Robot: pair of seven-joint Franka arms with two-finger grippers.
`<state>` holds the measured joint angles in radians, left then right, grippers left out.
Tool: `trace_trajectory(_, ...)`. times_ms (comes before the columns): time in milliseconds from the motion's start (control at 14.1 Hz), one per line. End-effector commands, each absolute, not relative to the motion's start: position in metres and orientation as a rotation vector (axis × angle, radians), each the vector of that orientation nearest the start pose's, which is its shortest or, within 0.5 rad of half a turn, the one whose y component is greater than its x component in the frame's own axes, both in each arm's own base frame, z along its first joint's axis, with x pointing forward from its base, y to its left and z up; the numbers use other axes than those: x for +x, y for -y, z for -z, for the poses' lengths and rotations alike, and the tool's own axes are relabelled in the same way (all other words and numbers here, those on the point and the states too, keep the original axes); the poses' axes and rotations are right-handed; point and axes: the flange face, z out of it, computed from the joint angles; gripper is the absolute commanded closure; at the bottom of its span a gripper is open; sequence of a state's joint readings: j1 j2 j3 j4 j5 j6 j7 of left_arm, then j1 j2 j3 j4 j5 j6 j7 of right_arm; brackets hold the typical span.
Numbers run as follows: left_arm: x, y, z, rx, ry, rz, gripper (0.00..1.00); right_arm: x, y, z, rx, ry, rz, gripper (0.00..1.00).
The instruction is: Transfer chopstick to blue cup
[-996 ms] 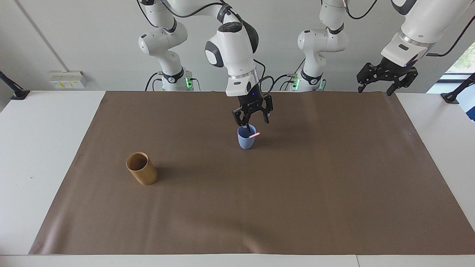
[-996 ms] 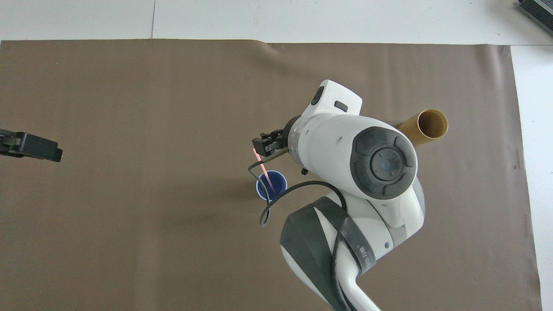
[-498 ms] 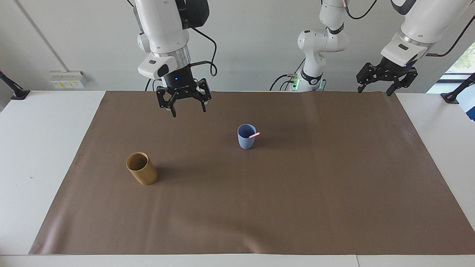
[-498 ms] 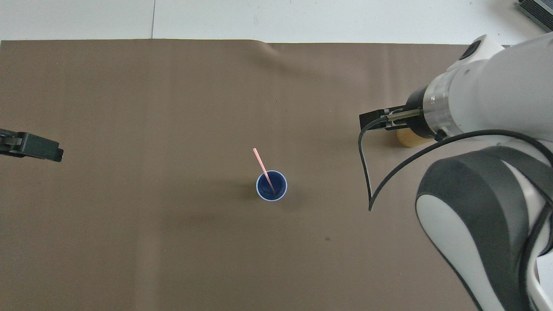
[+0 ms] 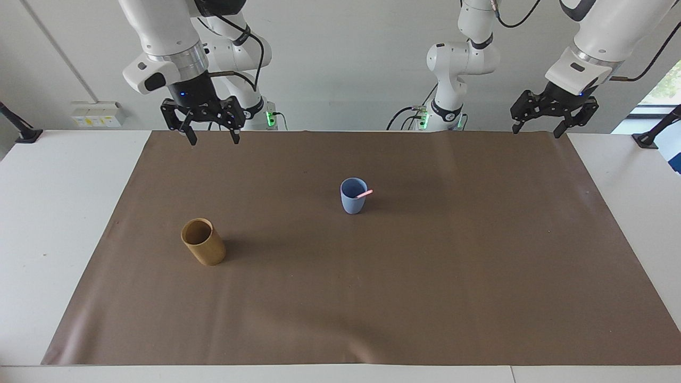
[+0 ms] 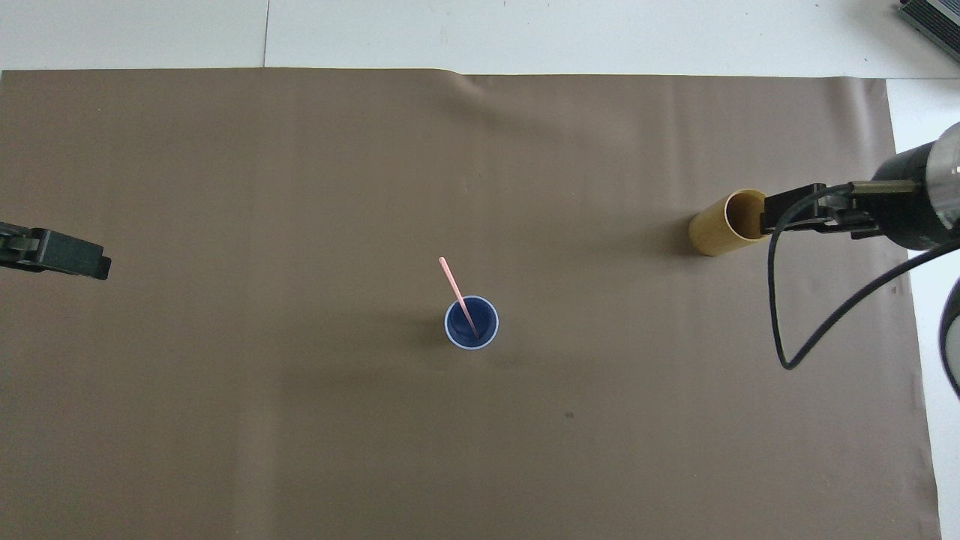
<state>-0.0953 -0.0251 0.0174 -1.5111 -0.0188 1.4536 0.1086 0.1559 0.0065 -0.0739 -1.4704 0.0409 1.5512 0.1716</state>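
The blue cup (image 5: pixel 353 198) (image 6: pixel 471 322) stands upright in the middle of the brown mat. One pale pink chopstick (image 5: pixel 365 194) (image 6: pixel 454 285) leans in it, its tip sticking out over the rim toward the left arm's end. My right gripper (image 5: pixel 212 138) (image 6: pixel 784 214) hangs open and empty, high over the mat's edge at the right arm's end, clear of the cup. My left gripper (image 5: pixel 537 130) (image 6: pixel 71 259) waits open and empty over the mat's edge at the left arm's end.
A tan cylindrical holder (image 5: pixel 203 242) (image 6: pixel 731 223) stands upright toward the right arm's end, farther from the robots than the cup. The brown mat (image 5: pixel 425 276) covers most of the white table (image 5: pixel 53 213).
My right gripper has risen from just above the blue cup and swung away to the right arm's end. The chopstick stays in the cup. The left arm has not moved.
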Motion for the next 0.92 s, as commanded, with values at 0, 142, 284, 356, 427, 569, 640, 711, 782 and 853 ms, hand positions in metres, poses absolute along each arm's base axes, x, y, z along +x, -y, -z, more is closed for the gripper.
trace_trajectory(0,0.531,0.043,-0.658,-3.153,-0.312,-0.033,0.00,0.542,-0.023,-0.669,-3.121,-0.224,0.032,0.00)
trace_trajectory(142,0.530,0.044,-0.659,-3.152,-0.315,-0.031,0.00,0.531,-0.014,-0.672,-3.117,-0.250,0.048,0.00)
trace_trajectory(284,0.530,0.046,-0.658,-3.152,-0.317,-0.033,0.00,0.527,-0.006,-0.656,-3.116,-0.258,0.043,0.00)
trace_trajectory(356,0.530,0.046,-0.658,-3.152,-0.317,-0.033,0.00,0.528,-0.003,-0.655,-3.118,-0.227,0.055,0.00)
trace_trajectory(427,0.530,0.046,-0.658,-3.152,-0.317,-0.033,0.00,0.530,-0.002,-0.650,-3.136,-0.169,0.070,0.00)
trace_trajectory(569,0.530,0.046,-0.658,-3.152,-0.315,-0.033,0.00,0.530,-0.001,-0.650,-3.156,-0.112,0.069,0.00)
trace_trajectory(640,0.530,0.046,-0.658,-3.152,-0.315,-0.033,0.00,0.528,-0.004,-0.656,-3.182,-0.094,0.057,0.00)
trace_trajectory(711,0.530,0.046,-0.658,-3.154,-0.315,-0.033,0.00,0.527,-0.007,-0.666,-3.193,-0.084,0.036,0.00)
trace_trajectory(782,0.530,0.046,-0.658,-3.154,-0.315,-0.033,0.00,0.526,-0.008,-0.667,-3.184,-0.089,-0.020,0.00)
trace_trajectory(853,0.530,0.046,-0.658,-3.154,-0.315,-0.033,0.00,0.526,-0.007,-0.667,-3.190,-0.085,-0.023,0.00)
